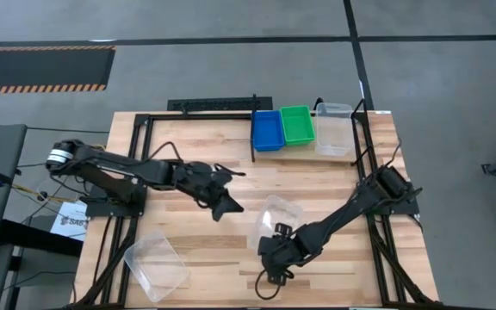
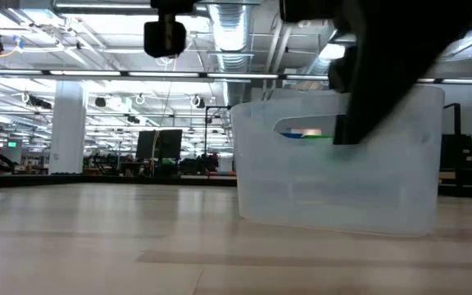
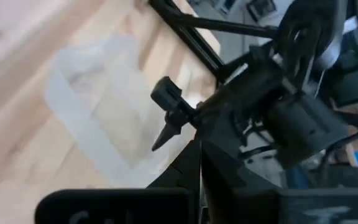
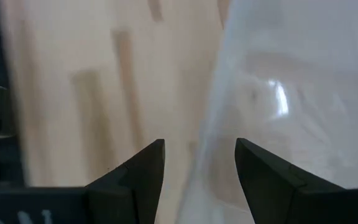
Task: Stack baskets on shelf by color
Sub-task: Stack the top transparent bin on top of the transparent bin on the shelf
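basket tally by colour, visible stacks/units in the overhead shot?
Blue: 1 visible unit, at the shelf; may be a stack, layers can't be told.
Green: 1 visible unit, beside the blue.
Clear: 3 — one beside the green, one at the right gripper, one at the table's front left.
Total: 5

Legible text is almost wholly lacking. A white paper sheet (image 1: pixel 69 220) lying at the left edge of the table (image 1: pixel 196 258), beside the left arm's base, carries dark printed letters that appear to begin "SA", but the rest cannot be made out. Pale raised characters show on the dark housing at the bottom of both wrist views, cut off by the frame edge and unreadable, and no label, brand, number or sign can be read on any basket or on the shelf.
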`<action>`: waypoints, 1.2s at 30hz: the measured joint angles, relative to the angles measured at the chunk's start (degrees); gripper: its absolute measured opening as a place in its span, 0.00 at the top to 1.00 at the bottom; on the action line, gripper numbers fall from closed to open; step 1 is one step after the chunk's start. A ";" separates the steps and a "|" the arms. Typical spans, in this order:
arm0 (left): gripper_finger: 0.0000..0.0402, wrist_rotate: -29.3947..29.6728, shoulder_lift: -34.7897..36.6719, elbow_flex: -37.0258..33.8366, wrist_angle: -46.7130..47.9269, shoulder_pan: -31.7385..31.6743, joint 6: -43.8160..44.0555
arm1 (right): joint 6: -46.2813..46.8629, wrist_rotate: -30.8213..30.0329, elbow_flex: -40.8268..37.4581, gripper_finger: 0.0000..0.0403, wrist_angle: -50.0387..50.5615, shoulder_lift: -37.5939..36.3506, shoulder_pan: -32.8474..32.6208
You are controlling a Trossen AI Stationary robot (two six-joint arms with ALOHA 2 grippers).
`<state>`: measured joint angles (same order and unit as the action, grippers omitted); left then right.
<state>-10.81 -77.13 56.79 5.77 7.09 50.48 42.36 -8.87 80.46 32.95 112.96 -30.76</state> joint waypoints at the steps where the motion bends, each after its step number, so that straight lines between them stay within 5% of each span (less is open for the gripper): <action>1: 1.00 0.76 0.89 -0.02 1.19 0.00 -0.20 | 0.40 -0.06 -0.08 0.46 0.60 0.80 0.08; 7: 1.00 3.40 3.67 -0.04 5.18 0.00 -0.83 | 3.16 -0.02 -0.06 0.53 2.58 4.53 1.42; 14: 1.00 3.61 4.14 -0.04 8.16 0.02 -2.08 | 1.26 2.14 -0.22 0.94 3.29 3.19 1.66; 25: 1.00 2.32 7.75 -0.09 9.77 0.20 -2.96 | -18.49 14.44 0.02 0.95 21.96 -26.62 2.77; 28: 1.00 4.17 9.72 -0.09 10.48 0.20 -4.22 | -22.21 9.67 0.05 0.95 32.90 -35.48 5.40; 33: 1.00 9.33 12.00 -0.08 10.91 0.03 -4.47 | -25.36 -6.80 -0.06 0.95 54.94 -43.83 13.71; 36: 1.00 11.44 12.70 -0.08 12.65 -0.30 -4.88 | -32.22 -10.27 -1.07 0.95 56.31 -46.58 20.12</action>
<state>0.63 -64.43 56.71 18.42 6.80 45.61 10.14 -19.14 79.39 89.25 66.38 -10.64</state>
